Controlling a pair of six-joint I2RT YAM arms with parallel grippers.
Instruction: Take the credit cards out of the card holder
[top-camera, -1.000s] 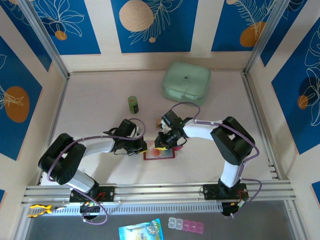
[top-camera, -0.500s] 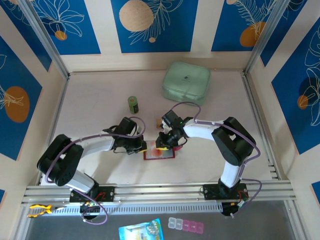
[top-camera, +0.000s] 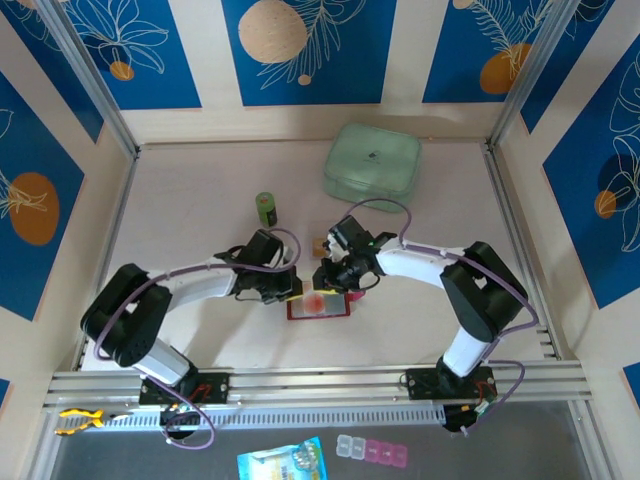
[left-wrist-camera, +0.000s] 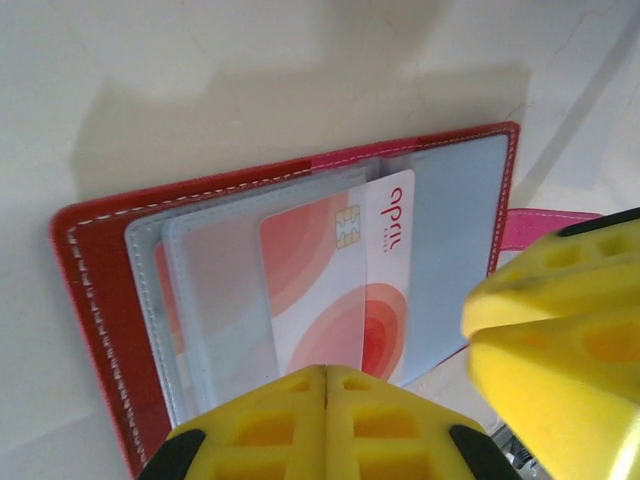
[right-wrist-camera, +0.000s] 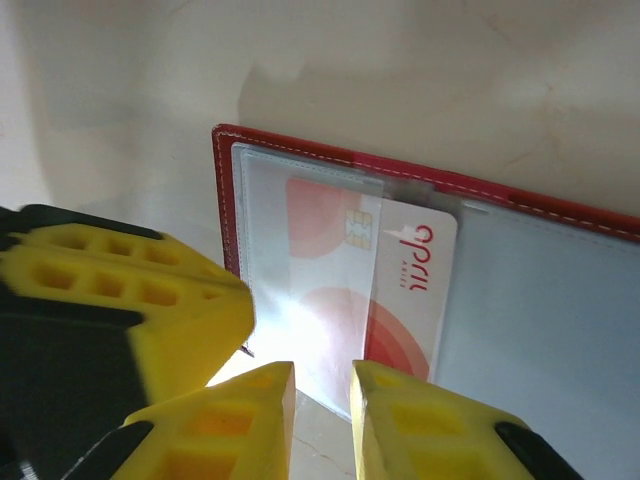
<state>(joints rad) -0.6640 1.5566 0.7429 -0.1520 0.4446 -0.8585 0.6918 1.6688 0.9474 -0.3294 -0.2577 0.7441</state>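
Note:
The red card holder (top-camera: 318, 309) lies open on the table between both grippers, its red cover (left-wrist-camera: 90, 300) (right-wrist-camera: 226, 200) framing pale clear pockets. One credit card (left-wrist-camera: 335, 290) (right-wrist-camera: 405, 290), white with reddish circles and a chip, sticks partway out of a clear pocket. My left gripper (top-camera: 287, 291) (left-wrist-camera: 327, 372) is shut, its tips over the holder's left side at the pockets' edge. My right gripper (top-camera: 330, 283) (right-wrist-camera: 323, 385) is open by a narrow gap, tips just short of the pocket's edge, with nothing between them. Each wrist view shows the other arm's yellow finger close by.
A large mint-green case (top-camera: 371, 161) sits at the back right. A small green bottle (top-camera: 266, 208) stands behind the left arm. The holder's pink strap (left-wrist-camera: 548, 222) pokes out beside the right gripper. Frame rails wall in the table's sides.
Both grippers have risen slightly over the holder. The card's reddish circle now shows more plainly in the top view. The right jaws are still parted a touch.

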